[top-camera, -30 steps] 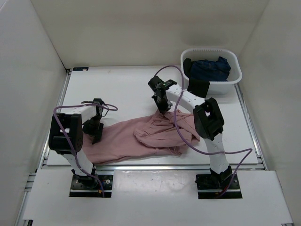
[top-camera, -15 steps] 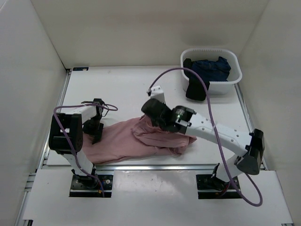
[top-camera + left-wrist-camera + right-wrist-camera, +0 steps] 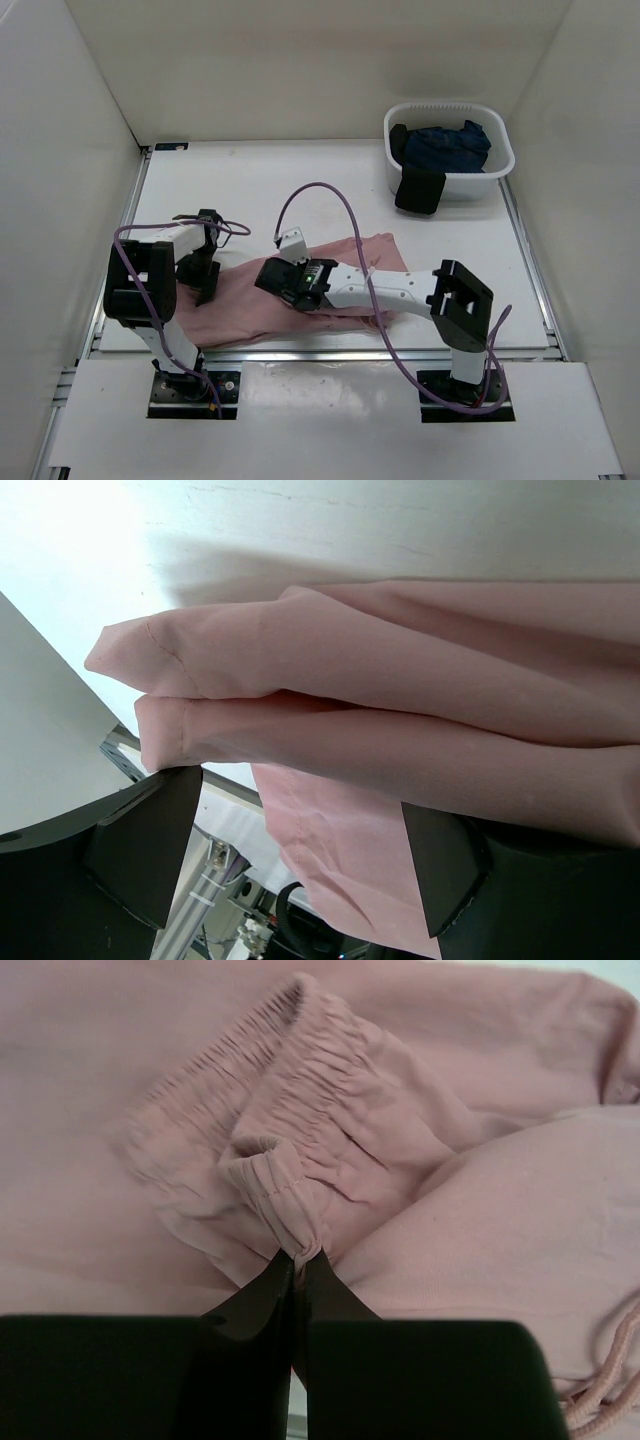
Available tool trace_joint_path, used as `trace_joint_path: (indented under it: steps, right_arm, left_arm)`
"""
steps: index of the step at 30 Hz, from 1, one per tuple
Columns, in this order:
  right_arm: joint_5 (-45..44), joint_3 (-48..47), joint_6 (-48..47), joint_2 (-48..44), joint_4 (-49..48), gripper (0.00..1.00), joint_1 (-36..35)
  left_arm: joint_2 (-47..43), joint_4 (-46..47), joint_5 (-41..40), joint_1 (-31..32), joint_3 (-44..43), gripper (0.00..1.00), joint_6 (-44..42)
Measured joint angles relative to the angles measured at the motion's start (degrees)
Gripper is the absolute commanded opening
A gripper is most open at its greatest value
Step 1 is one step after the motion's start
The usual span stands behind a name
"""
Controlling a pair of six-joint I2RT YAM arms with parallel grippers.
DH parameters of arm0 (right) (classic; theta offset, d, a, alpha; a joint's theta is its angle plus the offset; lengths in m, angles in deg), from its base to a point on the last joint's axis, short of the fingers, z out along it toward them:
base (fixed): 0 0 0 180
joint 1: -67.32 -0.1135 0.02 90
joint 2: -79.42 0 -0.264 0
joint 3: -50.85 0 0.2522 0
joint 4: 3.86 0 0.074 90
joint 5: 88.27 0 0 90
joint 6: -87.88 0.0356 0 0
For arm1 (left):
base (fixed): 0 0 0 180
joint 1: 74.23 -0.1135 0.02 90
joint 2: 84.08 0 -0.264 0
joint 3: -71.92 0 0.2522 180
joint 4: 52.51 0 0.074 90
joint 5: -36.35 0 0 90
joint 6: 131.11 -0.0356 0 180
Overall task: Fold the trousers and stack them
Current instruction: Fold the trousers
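Presently the right gripper (image 3: 298, 1256) clamps the waistband (image 3: 300, 1150) of the trousers (image 3: 240, 305) — lying lower centre of the top view — evidently to drag a fold; left gripper (image 3: 300, 850), jaws apart, sits over the hems (image 3: 160, 690).

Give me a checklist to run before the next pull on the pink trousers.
1. Hold of the right gripper on the waistband: ok, gathered elastic is pinched at its fingertips.
2. Number of layers in that pinch: cannot tell.
3. Hold of the left gripper on the leg hems: not ok, jaws open with the fabric between them.
4. The drawstring free of the right fingers: ok, it lies apart.
5. Flat lie of the trousers: not ok, bunched around the waistband.
6. The basket apart from the trousers: ok, at the far right.
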Motion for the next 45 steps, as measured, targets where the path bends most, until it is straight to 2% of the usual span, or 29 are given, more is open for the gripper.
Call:
trace_joint_path:
  steps: [8, 9, 10, 14, 15, 18, 21, 22, 24, 25, 27, 28, 29, 30, 32, 35, 41, 45]
  right_arm:
    - [-0.42, -2.86, -1.20, 0.52, -4.87, 0.00, -0.09]
    - [0.15, -2.89, -1.64, 0.52, -5.62, 0.03, -0.09]
    - [0.83, -3.13, -2.23, 0.76, -5.79, 0.09, -0.09]
    - [6.12, -8.07, -6.21, 5.81, -5.84, 0.51, -0.02]
    - [8.15, -10.08, -7.48, 8.00, -5.81, 0.67, -0.02]
    - [14.12, -14.49, -12.17, 13.49, -5.57, 0.80, -0.09]
    - [16.15, -13.73, -14.38, 12.35, -4.13, 0.84, -0.31]
    - [15.93, -12.48, -14.60, 10.36, -4.15, 0.83, -0.39]
    - [14.21, -9.60, -14.01, 3.98, -3.30, 0.74, -0.48]
    - [13.05, -8.39, -13.46, 0.57, -3.08, 0.57, -0.37]
    - [10.21, -5.46, -11.19, -7.74, -2.99, 0.36, 0.31]
    - [9.05, -4.13, -9.62, -11.54, -2.89, 0.13, 1.03]
    - [8.20, -2.86, -8.07, -14.71, -2.75, 0.04, 2.16]
    - [7.45, -1.29, -5.92, -17.11, -2.89, 0.00, 3.61]
    - [7.37, 2.99, -2.54, -19.37, -2.95, 0.00, 6.99]
    - [7.74, 12.26, 2.23, -18.25, -3.06, 0.00, 11.08]
    - [12.26, 30.34, 10.43, -16.09, -4.94, 0.00, 11.58]
    - [12.90, 31.67, 11.80, -16.20, -7.13, 0.00, 12.15]
  left_arm:
    - [0.00, 0.00, -0.11, 0.00, 0.02, 0.92, 0.00]
    - [0.00, 0.02, -0.11, 0.00, 0.00, 0.92, 0.00]
    - [0.00, 0.00, -0.11, 0.00, 0.00, 0.92, 0.00]
    - [0.09, 0.00, -0.20, 0.00, 0.00, 0.92, 0.00]
    - [0.09, -0.02, -0.22, 0.00, 0.00, 0.93, 0.00]
    - [0.09, -0.04, -0.37, 0.00, 0.00, 0.93, 0.00]
    - [0.09, -0.09, -0.44, 0.00, -0.04, 0.93, 0.00]
    - [0.11, -0.11, -0.44, 0.00, -0.07, 0.93, 0.00]
    - [0.17, -0.15, -0.46, 0.00, -0.13, 0.93, 0.02]
    - [0.31, -0.22, -0.44, 0.00, -0.24, 0.93, 0.00]
    - [0.68, -0.48, -0.46, 0.02, -0.52, 0.93, -0.02]
    - [0.76, -0.57, -0.48, 0.02, -0.59, 0.93, -0.02]
    - [0.79, -0.59, -0.48, 0.02, -0.61, 0.93, -0.02]
    - [0.81, -0.61, -0.48, 0.02, -0.61, 0.93, -0.02]
    - [0.83, -0.63, -0.48, 0.02, -0.66, 0.93, -0.02]
    - [0.83, -0.66, -0.48, 0.00, -0.68, 0.93, -0.02]
    - [0.83, -0.66, -0.55, 0.02, -0.68, 0.93, -0.02]
    - [0.85, -0.66, -0.76, 0.04, -0.68, 0.93, 0.00]
